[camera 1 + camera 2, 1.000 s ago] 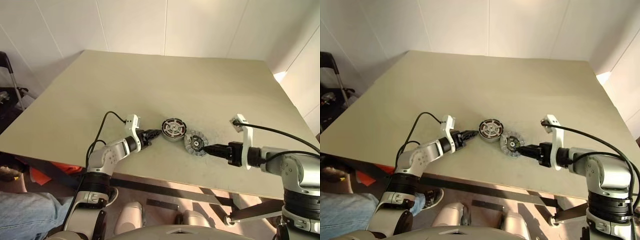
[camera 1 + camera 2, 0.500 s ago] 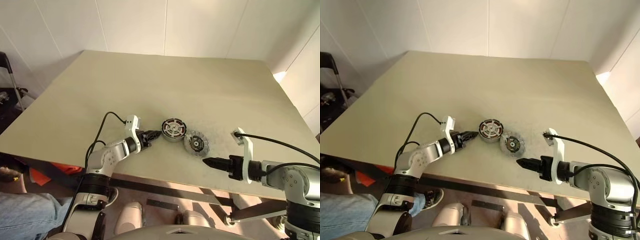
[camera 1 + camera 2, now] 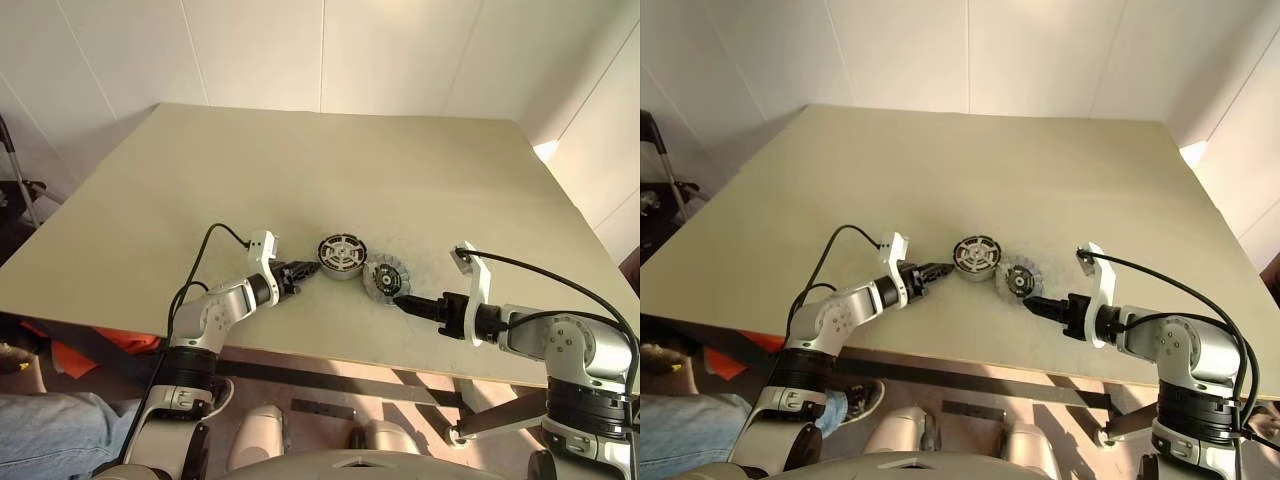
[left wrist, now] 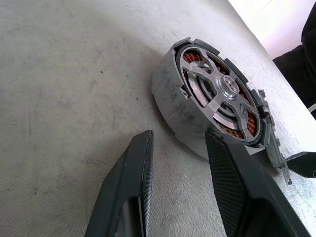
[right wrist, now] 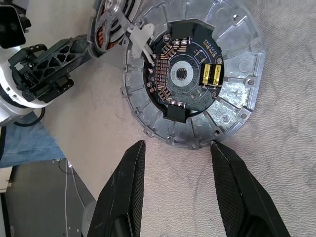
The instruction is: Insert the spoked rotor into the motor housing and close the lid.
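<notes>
The motor housing (image 3: 341, 254) stands on the table, silver-rimmed with coppery windings (image 4: 193, 58) inside. The spoked rotor (image 4: 224, 94) sits inside it, its spokes facing out. The lid (image 3: 384, 277) leans tilted just right of the housing and against it, with a dark circuit board (image 5: 185, 74) facing up. My left gripper (image 3: 312, 267) is open, its fingers (image 4: 140, 168) low on the table just left of the housing wall. My right gripper (image 3: 398, 299) is open at the lid's near rim, its fingers (image 5: 131, 168) spread and holding nothing.
The wide beige table (image 3: 350, 160) stretches far behind the parts. Its front edge (image 3: 330, 352) runs close under both arms. A person's leg in jeans (image 3: 40, 440) shows at the lower left beside the table.
My right gripper drew back from the lid toward the front edge, then returned to the lid's near rim with the wrist rolled. The left gripper stayed put. The head view shifted slightly.
</notes>
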`<state>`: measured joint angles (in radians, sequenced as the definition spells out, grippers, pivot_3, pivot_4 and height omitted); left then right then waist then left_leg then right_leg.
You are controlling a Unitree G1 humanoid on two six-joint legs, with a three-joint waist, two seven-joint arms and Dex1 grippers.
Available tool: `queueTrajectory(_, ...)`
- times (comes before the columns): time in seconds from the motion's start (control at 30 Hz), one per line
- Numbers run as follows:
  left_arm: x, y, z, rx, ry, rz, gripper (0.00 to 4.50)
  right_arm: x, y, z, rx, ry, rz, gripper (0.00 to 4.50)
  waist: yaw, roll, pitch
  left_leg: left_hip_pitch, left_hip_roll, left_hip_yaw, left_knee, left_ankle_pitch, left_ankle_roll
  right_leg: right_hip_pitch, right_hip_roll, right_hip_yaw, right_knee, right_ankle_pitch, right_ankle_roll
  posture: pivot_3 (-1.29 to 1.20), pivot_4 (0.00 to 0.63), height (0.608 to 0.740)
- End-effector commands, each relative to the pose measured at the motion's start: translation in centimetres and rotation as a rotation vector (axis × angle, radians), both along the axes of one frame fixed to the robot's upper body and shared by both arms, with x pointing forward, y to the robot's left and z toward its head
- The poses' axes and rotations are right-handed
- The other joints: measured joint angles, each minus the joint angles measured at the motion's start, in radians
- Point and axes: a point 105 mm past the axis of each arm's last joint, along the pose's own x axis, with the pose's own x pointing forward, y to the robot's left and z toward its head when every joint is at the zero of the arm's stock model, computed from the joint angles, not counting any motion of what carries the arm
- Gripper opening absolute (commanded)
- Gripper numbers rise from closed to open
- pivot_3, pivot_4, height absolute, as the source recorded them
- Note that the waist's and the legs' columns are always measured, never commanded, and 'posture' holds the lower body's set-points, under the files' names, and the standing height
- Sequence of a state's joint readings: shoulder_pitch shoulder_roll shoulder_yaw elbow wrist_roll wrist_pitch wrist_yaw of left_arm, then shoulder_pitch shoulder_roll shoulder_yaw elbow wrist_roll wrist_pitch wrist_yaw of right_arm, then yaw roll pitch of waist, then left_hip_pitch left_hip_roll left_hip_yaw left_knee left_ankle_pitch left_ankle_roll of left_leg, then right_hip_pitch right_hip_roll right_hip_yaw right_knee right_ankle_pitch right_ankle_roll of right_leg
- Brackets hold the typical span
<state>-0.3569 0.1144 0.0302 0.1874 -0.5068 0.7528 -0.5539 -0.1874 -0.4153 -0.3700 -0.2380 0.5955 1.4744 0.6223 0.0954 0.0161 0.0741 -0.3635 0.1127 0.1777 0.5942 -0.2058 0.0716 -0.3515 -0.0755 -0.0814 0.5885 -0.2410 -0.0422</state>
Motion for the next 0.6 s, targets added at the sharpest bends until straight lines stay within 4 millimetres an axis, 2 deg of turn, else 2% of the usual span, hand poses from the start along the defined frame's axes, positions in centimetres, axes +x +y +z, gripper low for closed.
queueTrajectory(0.03, -0.2, -0.2, -0.1, 0.009, 0.007, -0.012, 1.77, 1.5, -0.4, 1.8, 0.000, -0.091, -0.033, 2.33, 0.000, 0.000, 0.000, 0.000, 0.000, 0.000, 0.000, 0.000, 0.000, 0.000, 0.000, 0.000, 0.000, 0.000, 0.000, 0.00, 0.000, 0.740)
queueTrajectory(0.27, -0.2, -0.6, -0.1, 0.010, 0.007, -0.023, 1.77, 3.4, -1.3, 3.8, 0.002, -0.177, -0.108, 2.33, 0.006, 0.002, -0.001, -0.001, 0.000, 0.000, -0.003, 0.000, -0.001, -0.001, 0.000, 0.000, 0.000, 0.001, 0.000, 0.00, 0.000, 0.740)
queueTrajectory(0.4, -0.2, -0.7, -0.1, 0.010, 0.006, -0.029, 1.77, 3.9, -1.4, 4.2, -0.016, -0.197, -0.120, 2.33, 0.013, 0.002, -0.001, -0.001, -0.002, 0.000, -0.007, 0.002, -0.004, -0.001, 0.000, 0.000, 0.000, 0.002, -0.003, 0.00, 0.000, 0.740)
queueTrajectory(0.47, -0.1, -0.7, -0.1, 0.011, 0.006, -0.030, 1.77, 3.4, -0.9, 4.9, 0.009, -0.203, -0.076, 2.33, 0.015, 0.003, -0.001, -0.001, -0.002, 0.000, -0.009, 0.002, -0.004, -0.001, 0.000, 0.000, 0.000, 0.005, -0.007, 0.00, 0.000, 0.740)
queueTrajectory(0.6, -0.1, -0.7, -0.2, 0.012, 0.008, -0.030, 1.77, 1.2, 0.9, 7.5, 0.078, -0.264, 0.090, 2.33, 0.026, 0.005, -0.002, 0.000, -0.003, 0.000, -0.013, 0.003, -0.004, -0.002, 0.000, 0.000, 0.000, 0.005, -0.009, 0.00, 0.000, 0.740)
